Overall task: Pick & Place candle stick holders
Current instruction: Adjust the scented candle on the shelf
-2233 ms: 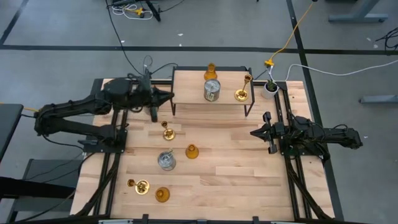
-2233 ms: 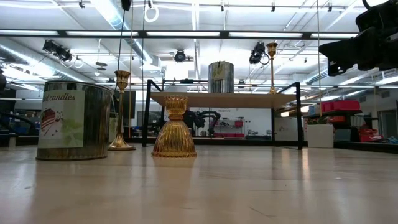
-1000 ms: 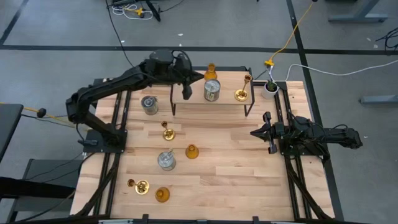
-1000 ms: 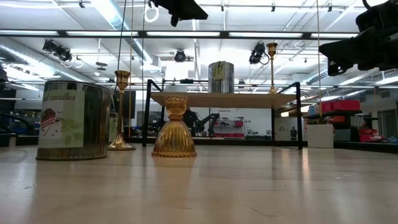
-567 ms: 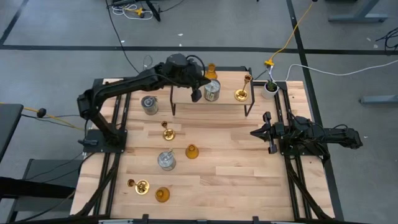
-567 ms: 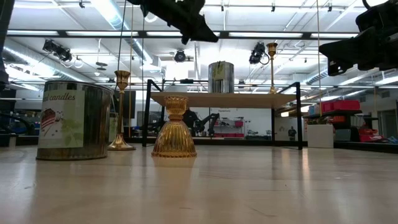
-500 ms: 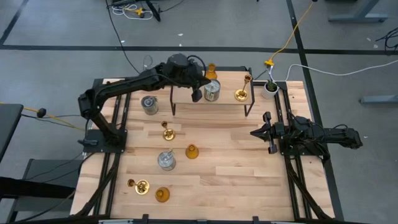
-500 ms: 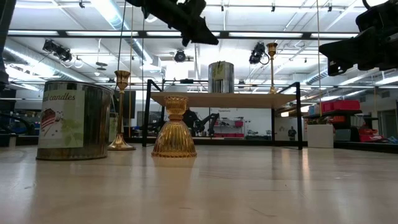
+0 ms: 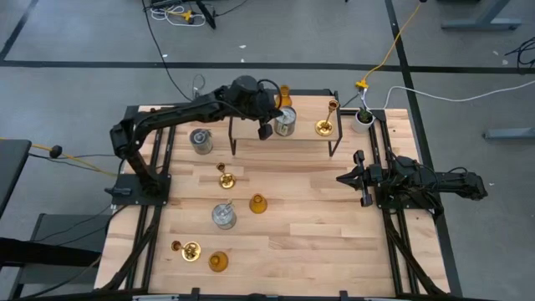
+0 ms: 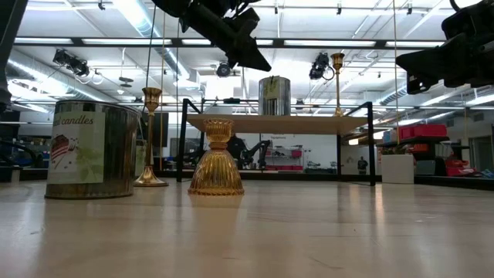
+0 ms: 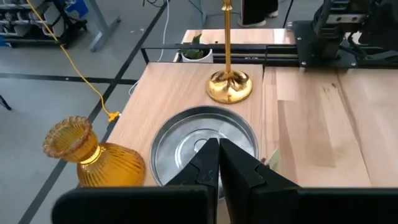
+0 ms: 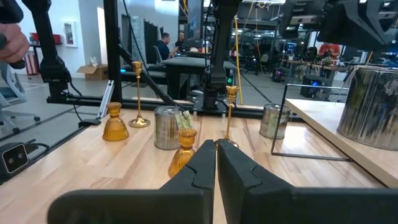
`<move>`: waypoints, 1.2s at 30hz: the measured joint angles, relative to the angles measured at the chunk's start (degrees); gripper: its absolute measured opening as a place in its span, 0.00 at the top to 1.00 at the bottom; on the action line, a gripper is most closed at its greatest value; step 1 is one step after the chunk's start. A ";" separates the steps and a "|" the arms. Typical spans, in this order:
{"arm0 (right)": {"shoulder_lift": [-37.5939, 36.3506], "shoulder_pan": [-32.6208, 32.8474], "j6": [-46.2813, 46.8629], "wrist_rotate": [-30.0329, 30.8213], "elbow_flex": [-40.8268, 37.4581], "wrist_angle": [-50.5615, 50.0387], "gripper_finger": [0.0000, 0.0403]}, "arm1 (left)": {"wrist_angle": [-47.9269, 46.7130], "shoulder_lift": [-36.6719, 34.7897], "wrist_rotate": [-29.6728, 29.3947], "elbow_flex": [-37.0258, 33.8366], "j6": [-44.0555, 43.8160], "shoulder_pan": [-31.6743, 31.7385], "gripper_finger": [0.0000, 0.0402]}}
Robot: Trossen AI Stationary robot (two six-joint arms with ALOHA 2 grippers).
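A raised wooden shelf [image 9: 251,107] at the table's far side bears an amber bell-shaped holder [image 9: 283,94], a silvery cylinder [image 9: 285,122] and a brass holder [image 9: 324,126], each standing on its base. My left gripper [image 9: 266,127] is shut and empty, above the shelf just left of the silvery cylinder [image 11: 205,140]; it also shows in the low view [image 10: 258,62]. On the table stand two silvery cylinders [image 9: 201,140] [image 9: 223,216], two brass holders [image 9: 224,177] [image 9: 188,248] and two amber ones [image 9: 258,203] [image 9: 218,262]. My right gripper [image 9: 341,178] waits shut at the table's right.
A small white pot with a green plant [image 9: 363,118] stands at the far right corner beside the shelf. The shelf's black wire legs [image 9: 231,142] stand on the table. Bare wood lies between the holders and my right arm [image 9: 418,182].
My left gripper has gone toward the table's right along the shelf and come down a little, nearing the silvery cylinder there. Its fingers stay shut. The holders have kept still.
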 joint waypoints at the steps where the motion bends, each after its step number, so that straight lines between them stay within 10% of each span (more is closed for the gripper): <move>1: 0.00 0.00 0.01 0.01 0.00 0.00 0.95 | -0.18 0.21 0.06 0.02 0.00 0.00 0.95; 36: 0.00 0.00 0.00 -0.01 0.00 0.00 0.95 | -8.52 0.30 -16.99 0.22 0.13 0.37 0.98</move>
